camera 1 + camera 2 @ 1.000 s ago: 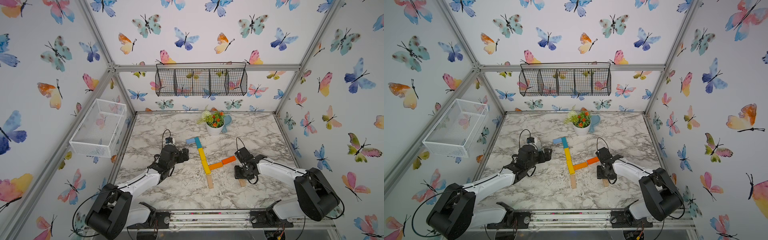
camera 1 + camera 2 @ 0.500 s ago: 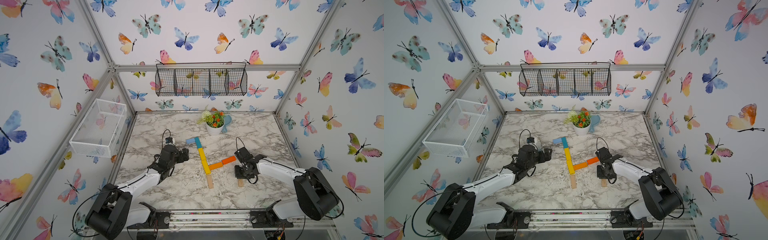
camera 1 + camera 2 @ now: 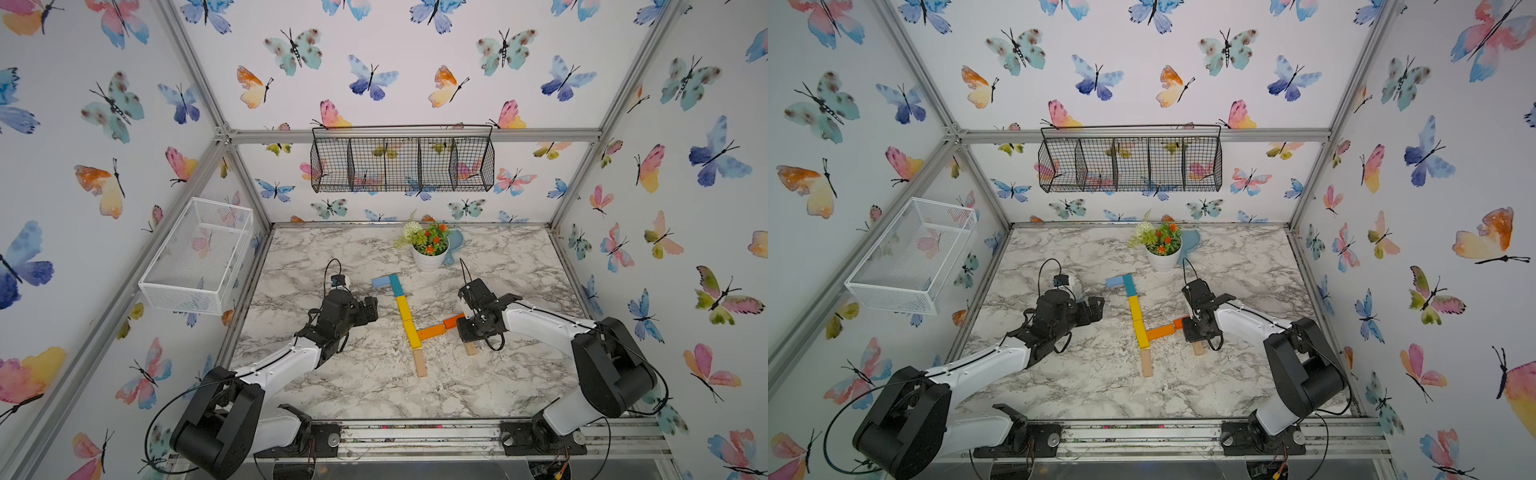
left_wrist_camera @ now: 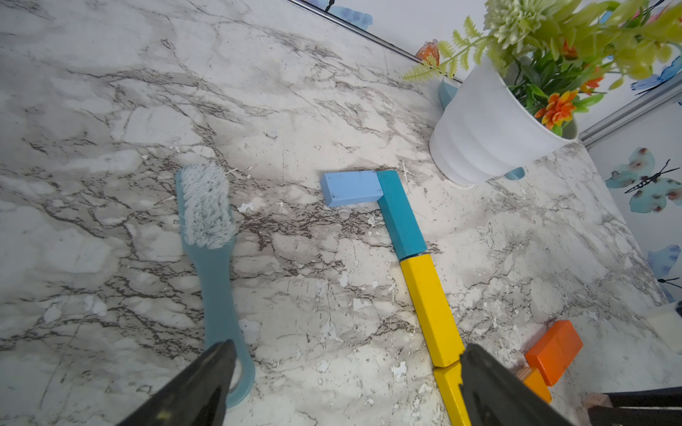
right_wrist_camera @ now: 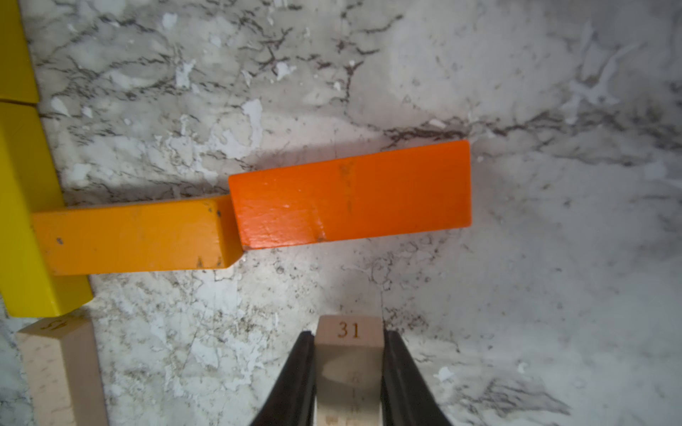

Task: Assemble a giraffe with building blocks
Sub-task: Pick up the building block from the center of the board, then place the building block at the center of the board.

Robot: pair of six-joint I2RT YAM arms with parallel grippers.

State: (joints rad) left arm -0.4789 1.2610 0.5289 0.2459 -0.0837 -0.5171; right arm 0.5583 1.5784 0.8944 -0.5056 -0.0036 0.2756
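Right hand (image 5: 348, 336) clamps the plain-wood leg block (image 5: 348, 363) just short of the red-orange body block (image 5: 350, 191); left hand (image 4: 348, 348) gapes empty. Ideally the held block butts squarely against the body's free end, parallel to the other leg (image 5: 59, 369).

The left gripper (image 3: 371, 306) hovers left of frame centre, jaws spread wide. The right gripper (image 5: 348, 335) pinches a plain-wood block (image 5: 348, 369).

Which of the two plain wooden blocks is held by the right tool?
The block marked 31, near the darker orange one; the other wooden block lies free.
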